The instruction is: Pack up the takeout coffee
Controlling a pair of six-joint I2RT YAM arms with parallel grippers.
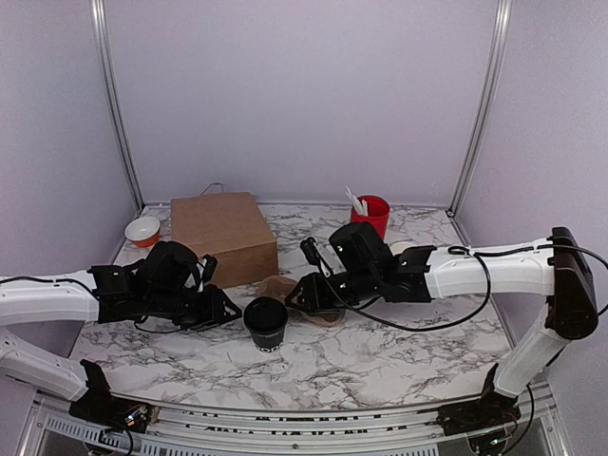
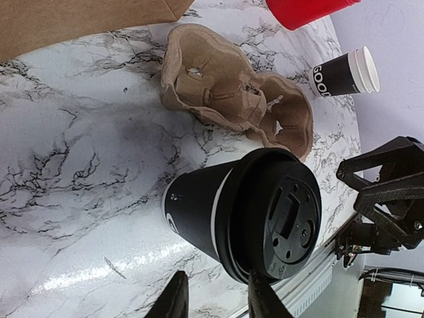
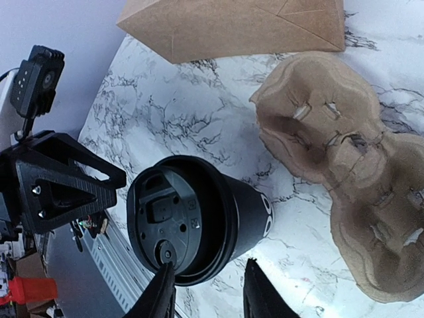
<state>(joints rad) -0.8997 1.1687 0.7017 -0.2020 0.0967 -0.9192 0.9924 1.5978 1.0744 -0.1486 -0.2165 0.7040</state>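
The takeout coffee (image 1: 266, 322), a short black cup with a round black lid, stands on the marble table between my two grippers. My left gripper (image 1: 226, 312) sits just left of it. In the left wrist view its fingers (image 2: 175, 301) stand apart over bare marble, and the cup (image 2: 242, 212) is just beyond their tips. My right gripper (image 1: 296, 302) is close on the cup's right. Its jaws (image 3: 207, 295) are narrow but apart. One fingertip overlaps the lid's edge (image 3: 179, 218), and nothing is clamped.
A brown pulp cup carrier (image 1: 280, 288) lies just behind the cup. A brown cardboard box (image 1: 223, 236) stands at the back left, with a small bowl (image 1: 142, 230) beside it. A red cup with white utensils (image 1: 370, 215) stands at the back right, near a black cup with a white rim (image 2: 344, 71).
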